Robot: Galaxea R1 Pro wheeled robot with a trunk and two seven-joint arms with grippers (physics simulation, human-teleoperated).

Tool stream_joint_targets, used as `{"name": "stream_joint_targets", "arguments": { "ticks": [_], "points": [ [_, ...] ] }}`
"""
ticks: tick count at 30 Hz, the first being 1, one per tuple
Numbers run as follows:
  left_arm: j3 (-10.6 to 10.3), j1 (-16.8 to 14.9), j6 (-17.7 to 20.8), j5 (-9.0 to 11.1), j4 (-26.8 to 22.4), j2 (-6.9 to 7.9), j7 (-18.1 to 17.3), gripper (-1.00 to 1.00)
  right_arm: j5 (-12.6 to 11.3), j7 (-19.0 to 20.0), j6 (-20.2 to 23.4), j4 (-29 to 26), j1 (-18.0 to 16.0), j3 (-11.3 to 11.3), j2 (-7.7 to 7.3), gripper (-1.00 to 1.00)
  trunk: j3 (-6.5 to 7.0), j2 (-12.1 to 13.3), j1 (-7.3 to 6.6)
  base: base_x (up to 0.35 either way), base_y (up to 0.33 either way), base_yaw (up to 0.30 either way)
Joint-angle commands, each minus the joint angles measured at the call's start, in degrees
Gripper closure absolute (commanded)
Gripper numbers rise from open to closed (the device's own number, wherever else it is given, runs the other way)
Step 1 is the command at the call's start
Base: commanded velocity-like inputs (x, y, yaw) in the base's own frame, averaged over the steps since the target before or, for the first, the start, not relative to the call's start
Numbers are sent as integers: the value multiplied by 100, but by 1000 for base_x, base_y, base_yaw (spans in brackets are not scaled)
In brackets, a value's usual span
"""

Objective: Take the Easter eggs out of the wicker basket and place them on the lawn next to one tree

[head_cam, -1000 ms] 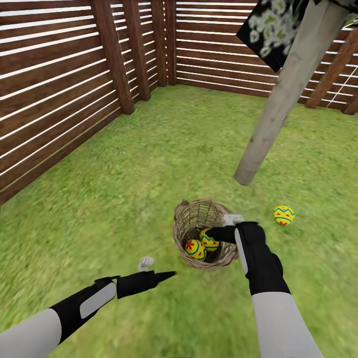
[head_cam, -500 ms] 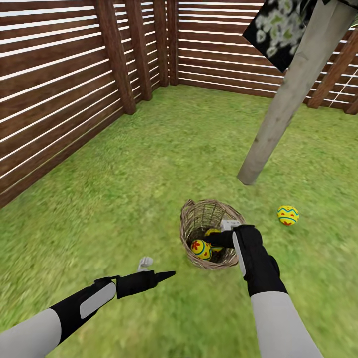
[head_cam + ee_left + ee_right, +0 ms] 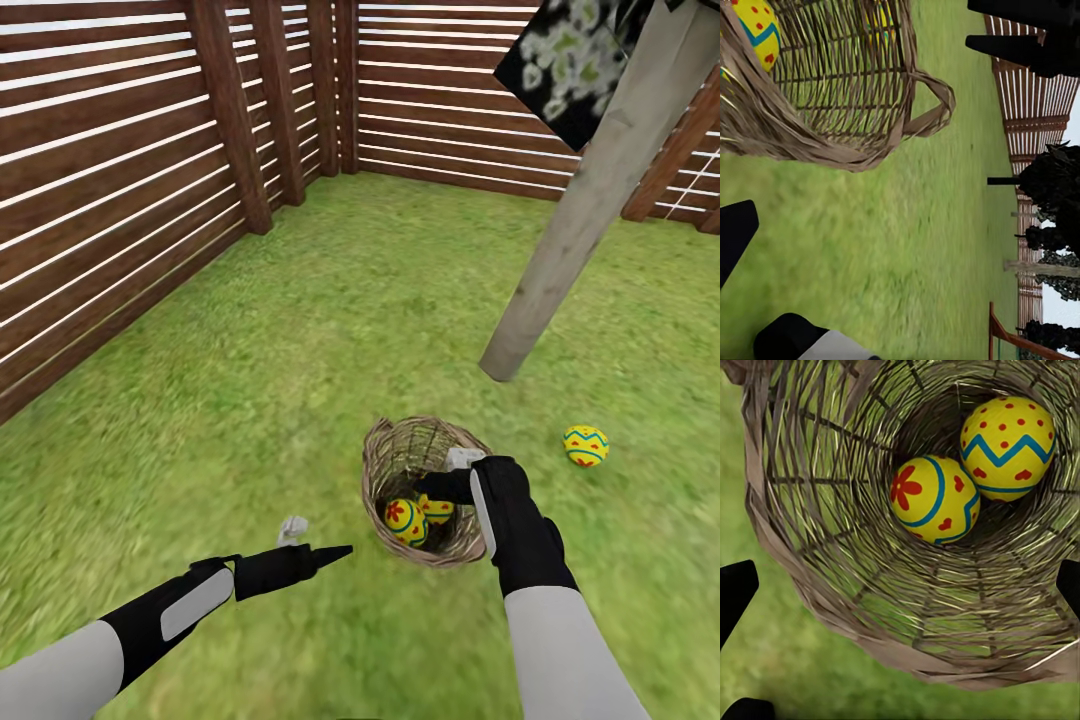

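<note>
The wicker basket (image 3: pixel 388 462) stands on the lawn (image 3: pixel 300 330) near the foot of the tree (image 3: pixel 560 250). Two Easter eggs lie inside it, one with a red flower (image 3: pixel 405 520) (image 3: pixel 934 499) and one with a blue zigzag (image 3: pixel 438 509) (image 3: pixel 1009 439). A third Easter egg (image 3: pixel 585 446) rests on the grass right of the basket, close to the trunk. My right gripper (image 3: pixel 432 488) (image 3: pixel 900 592) hangs open over the basket mouth, its fingertips wide apart above the eggs and touching neither. My left gripper (image 3: pixel 335 551) is open and empty, low over the grass left of the basket (image 3: pixel 832 97).
A brown slat fence (image 3: pixel 110 200) bounds the lawn on the left and at the back, meeting in a corner. The tree's dark mottled leaves (image 3: pixel 570 60) hang at the upper right. Open grass lies left of and beyond the basket.
The whole picture has shifted a little down and to the right, so the camera moved. My right gripper stays over the basket, perhaps slightly deeper. The left arm has not moved.
</note>
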Motion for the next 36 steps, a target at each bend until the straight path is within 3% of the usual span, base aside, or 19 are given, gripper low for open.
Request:
{"name": "stream_joint_targets", "arguments": {
  "ticks": [1, 11, 27, 36],
  "points": [
    [-20, -7, 43, 60, -3, 5, -7, -100, 62, 56, 19, -5, -4, -15, 7, -100, -4, -2, 0, 11, 0, 0],
    [-20, -7, 43, 59, 0, 5, -1, -100, 82, 54, 19, 8, -4, -6, 7, -100, 26, -2, 0, 123, 0, -177],
    [-20, -7, 44, 59, -3, 5, 8, -100, 74, 52, 19, 211, -4, 21, 7, -100, 26, -2, 0, 14, 95, -6],
    [-11, -7, 43, 57, -3, 13, -16, -100, 74, 54, 19, 218, -4, 13, 7, -100, -40, -2, 0, 5, 12, 0]
  ]
}}
